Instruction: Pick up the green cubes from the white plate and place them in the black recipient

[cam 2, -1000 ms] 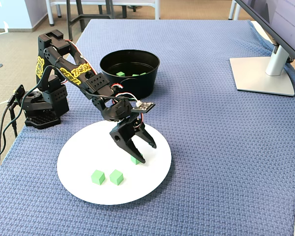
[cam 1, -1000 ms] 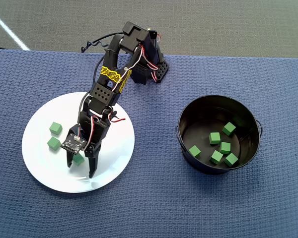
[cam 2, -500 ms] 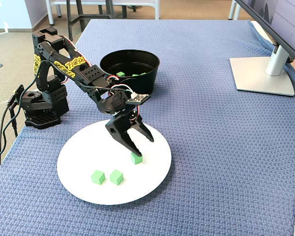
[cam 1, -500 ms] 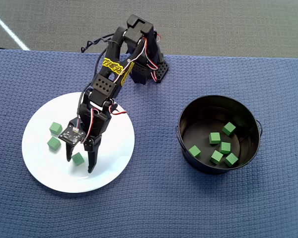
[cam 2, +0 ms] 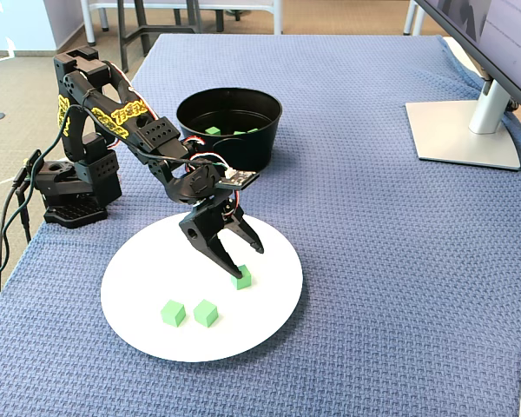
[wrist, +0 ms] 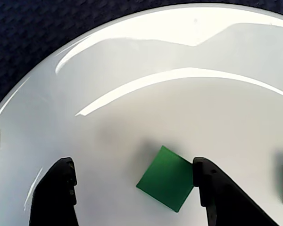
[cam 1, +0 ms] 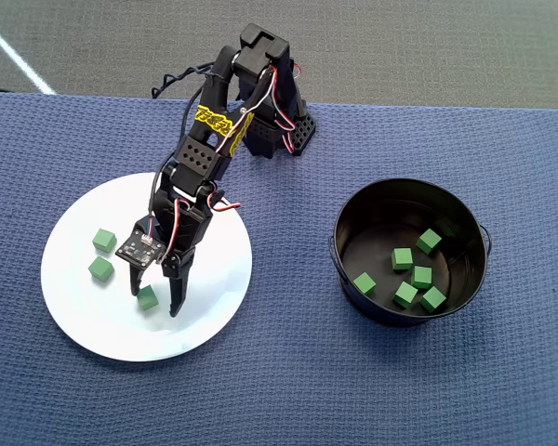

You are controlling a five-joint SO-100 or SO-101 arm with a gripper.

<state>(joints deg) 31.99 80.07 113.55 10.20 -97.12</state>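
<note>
Three green cubes [cam 1: 102, 269] remain on the white plate [cam 1: 84, 325]; six lie in the black recipient [cam 1: 474, 279] well apart on the bench [cam 1: 288, 390]. The hand [wrist: 134, 188] hangs spread open, straddling one cube [wrist: 165, 179] that seems to touch one finger [wrist: 217, 193], likely so that closing traps it off-centre.
</note>
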